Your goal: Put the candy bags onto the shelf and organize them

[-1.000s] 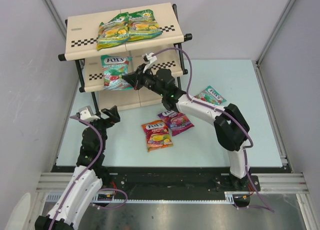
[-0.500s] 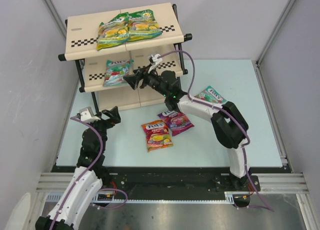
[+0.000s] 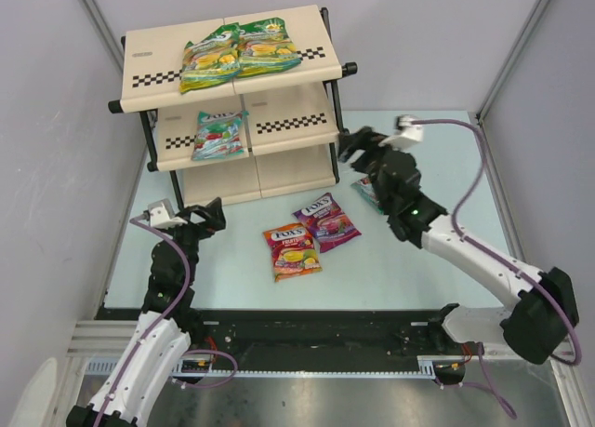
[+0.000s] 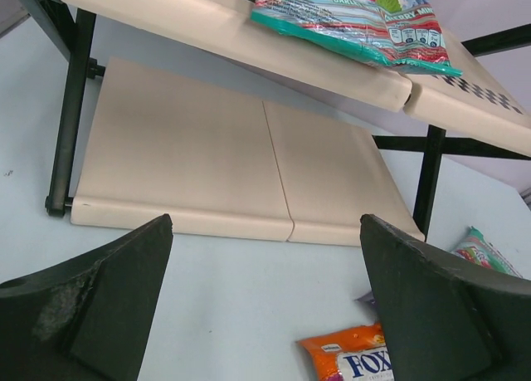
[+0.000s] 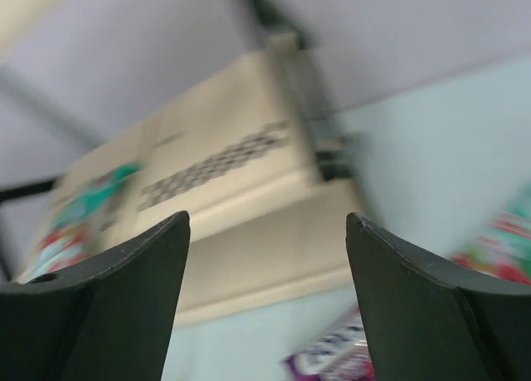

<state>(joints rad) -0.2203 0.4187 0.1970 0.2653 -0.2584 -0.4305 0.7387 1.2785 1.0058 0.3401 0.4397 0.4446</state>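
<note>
The shelf (image 3: 158, 50) stands at the back left. Two green-yellow candy bags (image 3: 209, 62) (image 3: 268, 46) lie side by side on its top tier. A teal bag (image 3: 219, 134) (image 4: 357, 20) rests on the middle tier. On the table lie a red-orange bag (image 3: 292, 250) (image 4: 344, 360), a purple-pink bag (image 3: 326, 221) and a second teal bag (image 3: 364, 193) (image 4: 485, 252), partly hidden by my right arm. My right gripper (image 3: 351, 153) (image 5: 267, 298) hangs open and empty just right of the shelf. My left gripper (image 3: 210, 217) (image 4: 265, 298) is open and empty, facing the bottom tier (image 4: 207, 165).
White walls close in on the left, back and right. The shelf's black frame legs (image 4: 70, 107) stand on the pale blue mat (image 3: 437, 260). The right wrist view is motion-blurred.
My right gripper left the teal bag on the middle tier, then swung back to the right, off the shelf, and opened. The left arm has not moved.
</note>
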